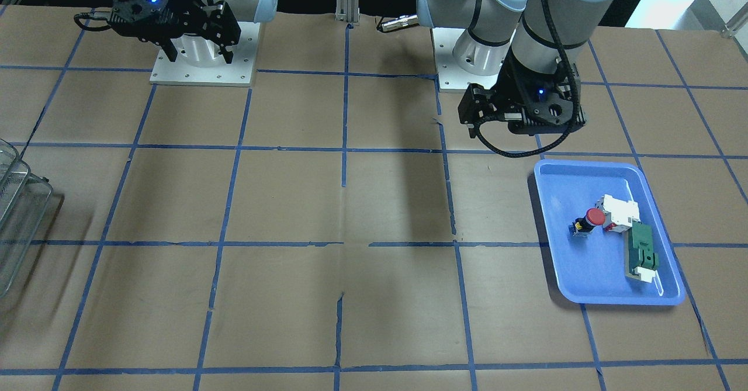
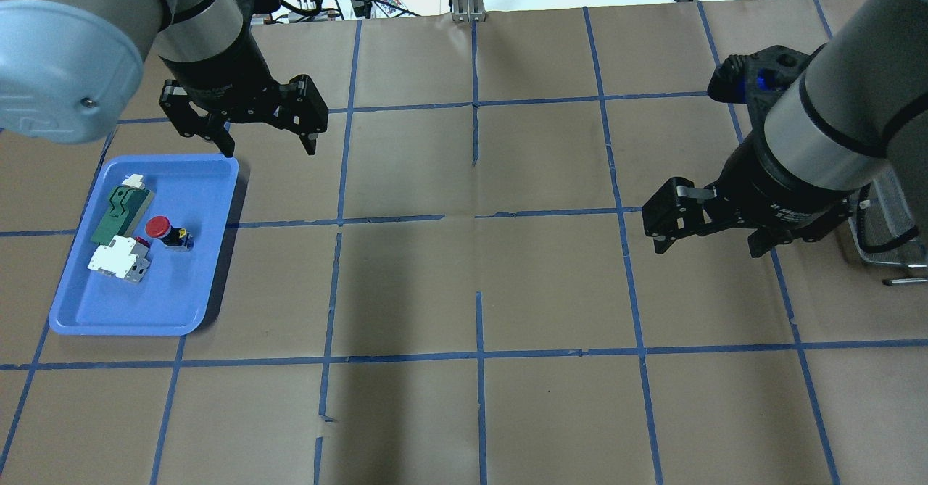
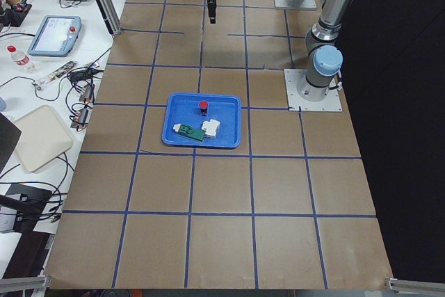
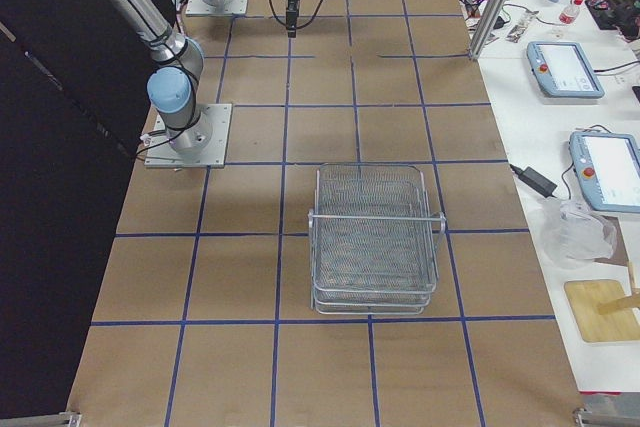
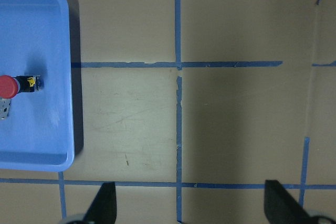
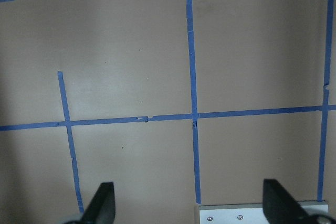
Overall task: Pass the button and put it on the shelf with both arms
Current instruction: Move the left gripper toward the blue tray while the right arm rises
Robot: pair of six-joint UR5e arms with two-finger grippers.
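The button with its red cap stands upright in the blue tray. It also shows in the overhead view, the exterior left view and at the left edge of the left wrist view. My left gripper is open and empty. It hangs above the table just off the tray's far corner, apart from the button. My right gripper is open and empty, above bare table near the wire-mesh shelf. The shelf stands at the table's right end.
A white block and a green flat part lie in the tray beside the button. The arms' base plates sit at the robot's side. A side bench with tablets and cables runs along the far edge.
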